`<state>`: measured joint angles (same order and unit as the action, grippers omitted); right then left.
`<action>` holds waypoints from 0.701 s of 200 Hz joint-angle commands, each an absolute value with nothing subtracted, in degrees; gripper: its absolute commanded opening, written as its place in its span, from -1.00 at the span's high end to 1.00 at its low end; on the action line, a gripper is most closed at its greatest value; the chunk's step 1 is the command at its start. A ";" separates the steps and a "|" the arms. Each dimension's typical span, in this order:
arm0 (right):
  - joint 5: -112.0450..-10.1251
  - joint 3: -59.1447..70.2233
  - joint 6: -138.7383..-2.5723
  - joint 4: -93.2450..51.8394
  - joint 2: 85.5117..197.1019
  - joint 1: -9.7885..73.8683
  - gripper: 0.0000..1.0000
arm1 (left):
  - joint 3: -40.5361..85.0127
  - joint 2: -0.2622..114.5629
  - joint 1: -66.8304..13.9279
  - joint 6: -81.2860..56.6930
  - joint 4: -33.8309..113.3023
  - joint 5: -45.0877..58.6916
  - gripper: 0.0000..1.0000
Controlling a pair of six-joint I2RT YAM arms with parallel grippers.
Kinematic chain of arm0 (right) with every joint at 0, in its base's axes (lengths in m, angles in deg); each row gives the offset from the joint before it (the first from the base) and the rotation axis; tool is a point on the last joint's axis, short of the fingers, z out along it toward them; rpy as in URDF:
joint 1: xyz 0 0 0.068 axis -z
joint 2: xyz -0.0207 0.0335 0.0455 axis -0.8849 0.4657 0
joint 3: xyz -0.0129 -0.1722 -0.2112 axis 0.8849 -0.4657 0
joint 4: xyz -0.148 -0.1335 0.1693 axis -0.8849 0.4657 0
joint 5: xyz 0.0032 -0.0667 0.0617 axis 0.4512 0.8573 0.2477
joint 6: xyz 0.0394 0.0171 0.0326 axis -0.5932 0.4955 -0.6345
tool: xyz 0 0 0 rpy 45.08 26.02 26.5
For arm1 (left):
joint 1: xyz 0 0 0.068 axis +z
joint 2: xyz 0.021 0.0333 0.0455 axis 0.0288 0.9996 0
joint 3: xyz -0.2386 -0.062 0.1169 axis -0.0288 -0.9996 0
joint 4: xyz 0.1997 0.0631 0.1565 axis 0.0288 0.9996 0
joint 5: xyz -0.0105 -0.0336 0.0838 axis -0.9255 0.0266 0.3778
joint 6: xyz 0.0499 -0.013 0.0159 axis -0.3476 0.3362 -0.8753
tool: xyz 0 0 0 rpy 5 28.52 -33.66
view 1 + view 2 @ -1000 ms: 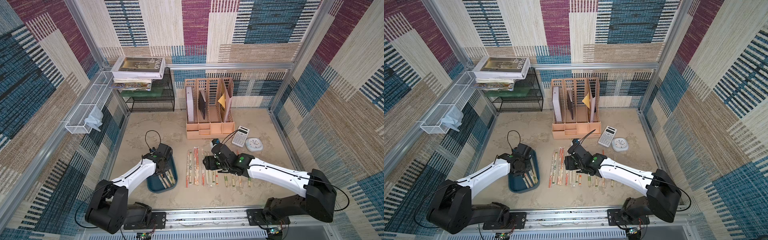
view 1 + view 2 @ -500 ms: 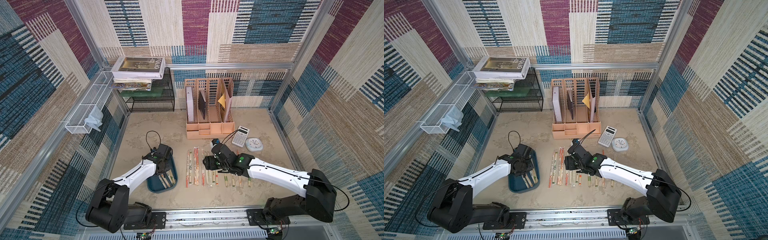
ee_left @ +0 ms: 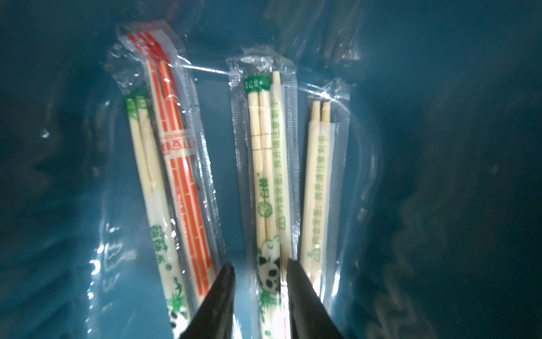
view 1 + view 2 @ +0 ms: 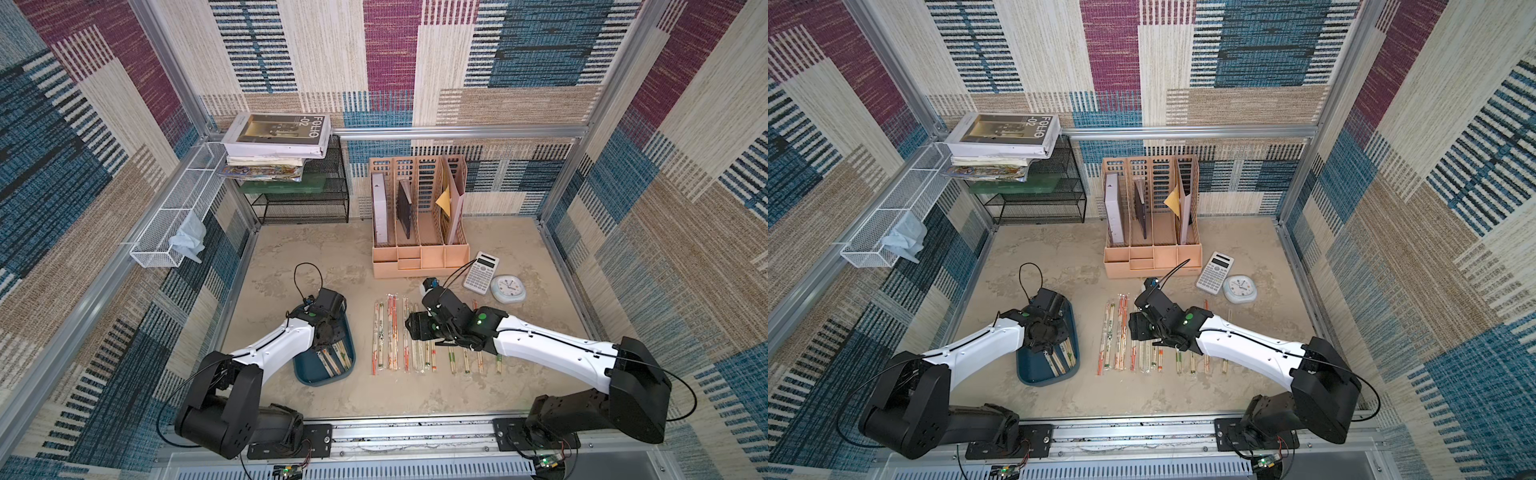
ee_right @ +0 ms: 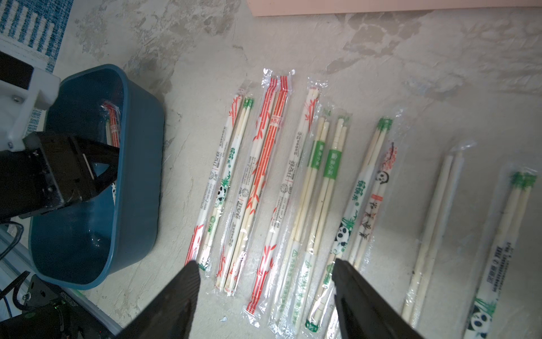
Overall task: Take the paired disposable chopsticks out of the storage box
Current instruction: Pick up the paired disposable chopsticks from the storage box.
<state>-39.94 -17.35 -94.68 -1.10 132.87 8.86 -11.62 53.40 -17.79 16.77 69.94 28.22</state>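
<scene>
Straddled chopstick pair in storage box with left tool narrowly apart; probably needed closing, then lifting. Held right tool wide apart.

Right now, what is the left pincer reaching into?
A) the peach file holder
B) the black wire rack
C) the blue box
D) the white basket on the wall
C: the wrist view shows the left pincer down inside the blue box, its tips standing apart on either side of a panda-print chopstick pair.
</scene>
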 commanded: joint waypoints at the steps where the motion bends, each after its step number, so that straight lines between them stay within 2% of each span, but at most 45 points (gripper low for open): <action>1: -39.51 -16.77 -94.26 -0.64 132.84 8.95 -0.50 | -11.91 54.35 -17.75 16.49 68.21 27.83 0.37; 27: -39.42 -16.63 -94.19 -0.50 132.92 8.91 -0.50 | -12.20 54.93 -17.73 16.57 67.72 27.73 0.48; 48: -39.49 -16.81 -94.23 -0.50 132.95 8.92 -0.50 | -12.13 54.81 -17.77 16.62 68.08 27.82 0.68; 91: -39.47 -17.07 -94.42 -0.59 132.94 8.89 -0.50 | -11.12 51.35 -17.78 16.20 70.90 28.78 0.80; 140: -39.61 -17.10 -94.44 -0.86 133.04 8.83 -0.50 | -9.78 46.55 -17.78 15.19 74.55 31.33 0.85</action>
